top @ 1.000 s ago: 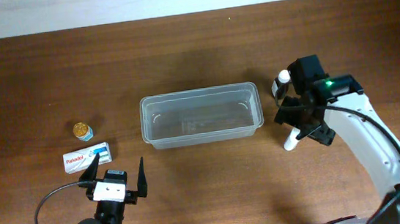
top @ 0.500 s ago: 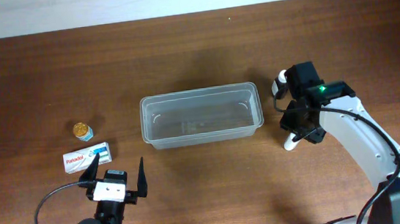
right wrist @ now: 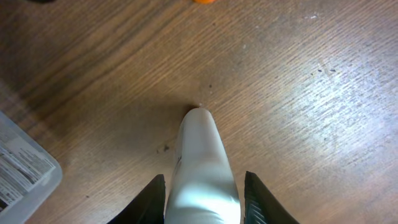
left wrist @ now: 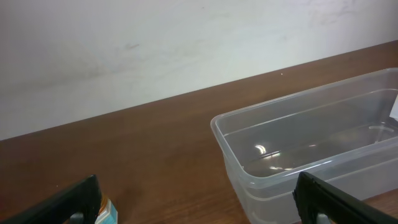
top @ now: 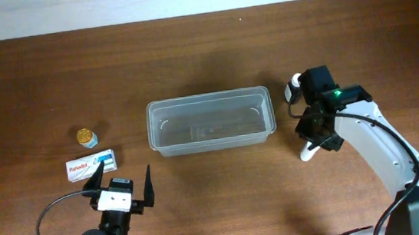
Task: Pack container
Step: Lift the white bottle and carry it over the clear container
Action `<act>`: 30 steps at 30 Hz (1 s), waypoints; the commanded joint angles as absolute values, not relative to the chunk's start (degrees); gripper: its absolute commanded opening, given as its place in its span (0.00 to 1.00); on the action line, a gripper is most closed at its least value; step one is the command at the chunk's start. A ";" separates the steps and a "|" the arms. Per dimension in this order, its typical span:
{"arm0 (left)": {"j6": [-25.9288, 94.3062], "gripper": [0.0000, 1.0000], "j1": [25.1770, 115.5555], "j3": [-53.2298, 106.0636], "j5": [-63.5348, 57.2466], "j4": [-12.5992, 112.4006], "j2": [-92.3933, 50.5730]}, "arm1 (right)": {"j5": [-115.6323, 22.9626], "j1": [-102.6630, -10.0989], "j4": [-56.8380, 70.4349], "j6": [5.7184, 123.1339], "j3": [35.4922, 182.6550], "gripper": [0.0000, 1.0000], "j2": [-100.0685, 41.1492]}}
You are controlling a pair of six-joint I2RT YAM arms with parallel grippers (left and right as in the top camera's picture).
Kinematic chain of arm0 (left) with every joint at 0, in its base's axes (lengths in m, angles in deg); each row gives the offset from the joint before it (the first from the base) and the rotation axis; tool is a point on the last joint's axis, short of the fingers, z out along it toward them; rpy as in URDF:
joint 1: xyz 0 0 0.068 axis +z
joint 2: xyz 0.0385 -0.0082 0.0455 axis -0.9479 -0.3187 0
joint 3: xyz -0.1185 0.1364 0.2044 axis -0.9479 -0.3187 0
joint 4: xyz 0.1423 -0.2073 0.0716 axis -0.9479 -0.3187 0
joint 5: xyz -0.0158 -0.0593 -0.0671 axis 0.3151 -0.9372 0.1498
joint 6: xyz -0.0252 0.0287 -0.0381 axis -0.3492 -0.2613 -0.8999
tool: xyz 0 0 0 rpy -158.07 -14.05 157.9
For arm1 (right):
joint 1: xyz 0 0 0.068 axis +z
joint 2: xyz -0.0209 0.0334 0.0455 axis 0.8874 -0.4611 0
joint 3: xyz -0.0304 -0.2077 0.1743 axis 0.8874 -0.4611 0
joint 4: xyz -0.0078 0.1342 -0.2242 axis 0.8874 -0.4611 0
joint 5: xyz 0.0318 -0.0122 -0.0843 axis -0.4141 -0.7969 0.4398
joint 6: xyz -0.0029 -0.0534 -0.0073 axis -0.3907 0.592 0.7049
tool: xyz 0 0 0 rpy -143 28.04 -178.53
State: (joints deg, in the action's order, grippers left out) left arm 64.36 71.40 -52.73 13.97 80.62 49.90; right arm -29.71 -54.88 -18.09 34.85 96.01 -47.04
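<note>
The clear plastic container (top: 151, 131) stands empty at mid-table, its near corner (left wrist: 216, 124) showing in the left wrist view. Right of it a white bottle (top: 305, 152) stands on the wood. My right gripper (top: 314, 127) is down over it, and in the right wrist view the bottle (right wrist: 202, 155) fills the gap between the two dark fingers (right wrist: 152, 199), which press its sides. My left gripper (top: 121, 172) rests wide open at the front left with nothing between its fingers (left wrist: 323, 199).
A white and blue Panadol box (top: 91, 164) lies just ahead of my left gripper, its corner (left wrist: 104, 211) beside the left finger. A small gold-capped jar (top: 86, 137) stands behind it. The container's corner (right wrist: 25, 168) sits left of the white bottle.
My right gripper has dropped slightly over the white bottle and its fingers have drawn in from wide open onto the bottle's sides. The left arm has not moved.
</note>
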 commanded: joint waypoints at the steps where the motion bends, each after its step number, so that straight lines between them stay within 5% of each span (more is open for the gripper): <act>1: 63.84 1.00 71.69 -52.92 14.23 80.38 50.44 | -28.84 -54.34 -19.03 34.92 95.58 0.29 -47.24; 20: 63.86 0.99 71.69 -52.92 14.23 80.38 50.44 | -37.65 -53.44 -30.65 56.21 116.84 0.25 -41.82; 30: 63.84 0.99 71.69 -52.92 14.23 80.40 50.44 | -32.14 -41.77 -20.91 62.68 121.72 0.26 -38.19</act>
